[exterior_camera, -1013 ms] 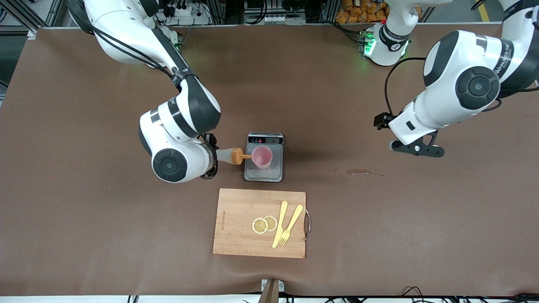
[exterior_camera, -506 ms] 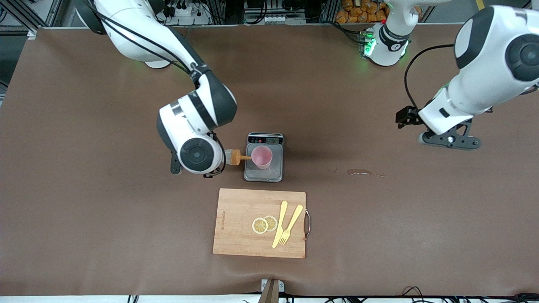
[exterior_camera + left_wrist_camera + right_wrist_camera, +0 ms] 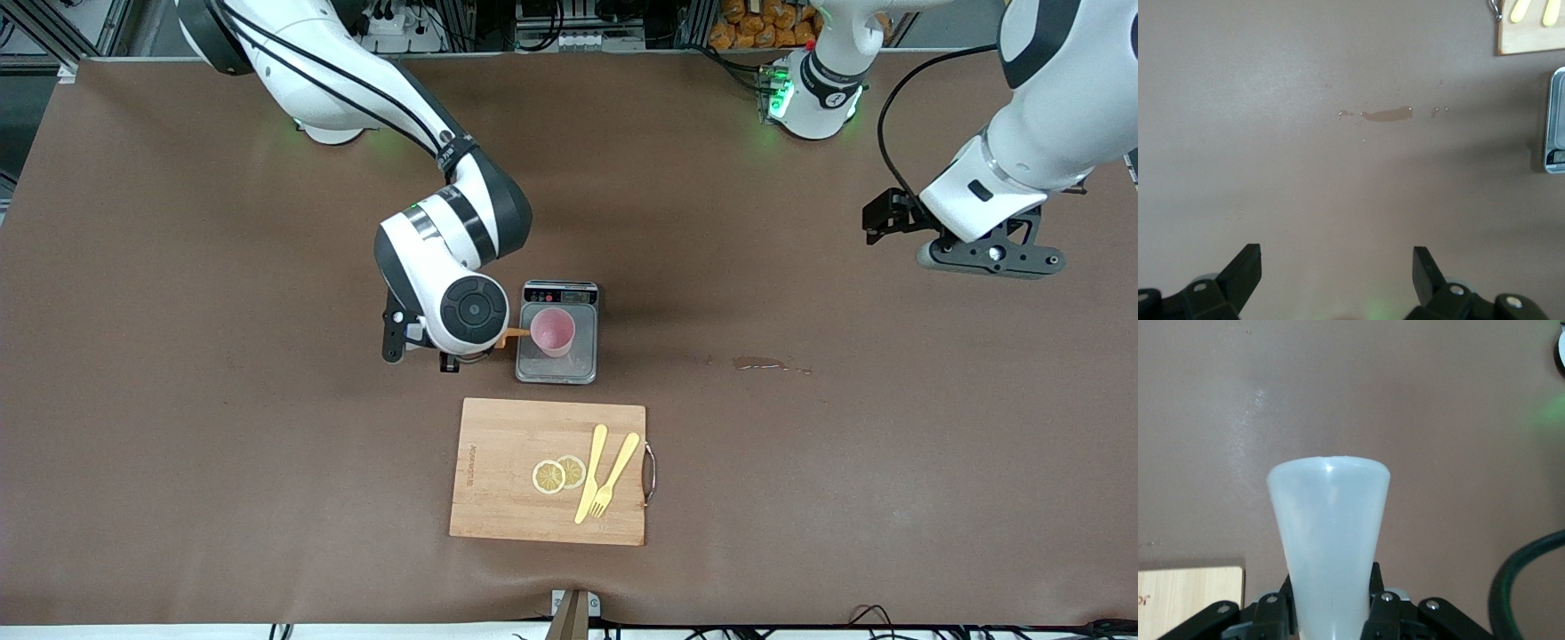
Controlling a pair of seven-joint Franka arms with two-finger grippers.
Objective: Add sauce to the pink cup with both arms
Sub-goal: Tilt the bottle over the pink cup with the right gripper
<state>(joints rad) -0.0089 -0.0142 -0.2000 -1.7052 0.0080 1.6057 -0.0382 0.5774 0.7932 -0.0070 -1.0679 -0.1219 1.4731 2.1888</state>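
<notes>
The pouring step is in hand. The right claw (image 3: 1331, 613) is clamped on the sauce (image 3: 1329, 547), holding the whitish bottle tipped over on its side so that only its orange nozzle tip (image 3: 517, 333) shows past the arm's wrist in the front view. That tip reaches the rim of the pink cup (image 3: 553, 331) at the cup's 9 o'clock. The cup stands upright on the grey scale (image 3: 557, 332), which sits near the middle of the table (image 3: 178, 444), with the wooden cutting board (image 3: 507, 471) at its 6 o'clock, nearer the front camera. On the board lie two lemon slices (image 3: 557, 474), a knife and a fork (image 3: 611, 487).

The left claw (image 3: 1337, 273) hangs with its fingers spread wide and nothing between them, over bare table toward the left arm's end, well apart from the cup at about the cup's 2 o'clock; it is drawing up and away. A small wet smear (image 3: 769, 363) lies on the table between that end and the scale.

Whether sauce is flowing cannot be told. The next move probably calls for keeping the nozzle over the cup's mouth while tipping or squeezing further, gently enough not to nudge the light cup off the scale.
</notes>
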